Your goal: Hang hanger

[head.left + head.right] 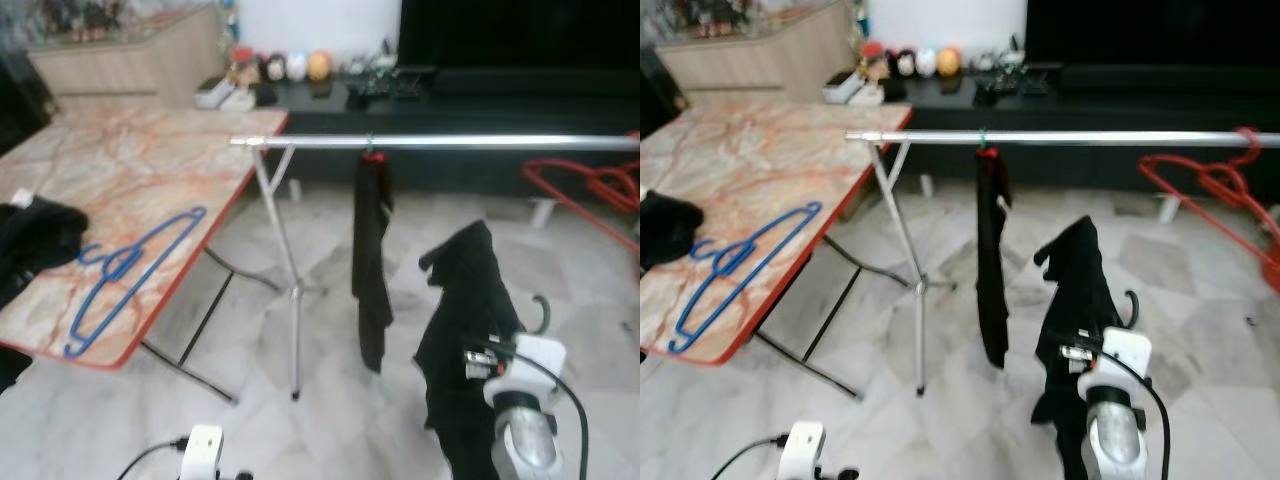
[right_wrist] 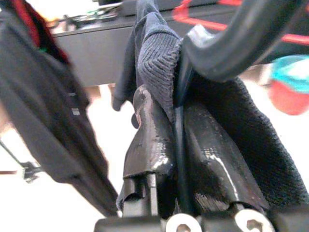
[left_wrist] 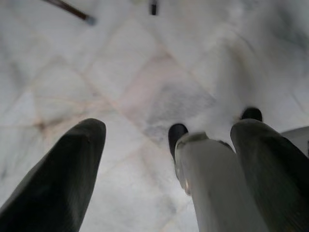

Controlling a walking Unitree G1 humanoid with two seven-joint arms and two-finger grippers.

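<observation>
Right hand [image 2: 176, 140] pinches the hanger [image 1: 541, 312] with its dark garment [image 1: 462, 310] — lift the hook clear above the rail [image 1: 440, 142], then lower it; left hand [image 3: 159, 164] spread, idle

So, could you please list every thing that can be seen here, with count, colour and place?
Metal clothes rail: one, silver, crossing the room on a thin stand.
Dark garment on a hanger: one, black, hanging from the rail.
Blue plastic hanger: one, lying on the table.
Marble-pattern folding table: one, beige with red edge, at left.
Black cloth: one, at the table's left edge.
Red hangers: several, at the rail's right end.
Black garment with grey hanger: one, held up below the rail.
Right gripper: shut on it.
Left gripper: open, above the floor.
</observation>
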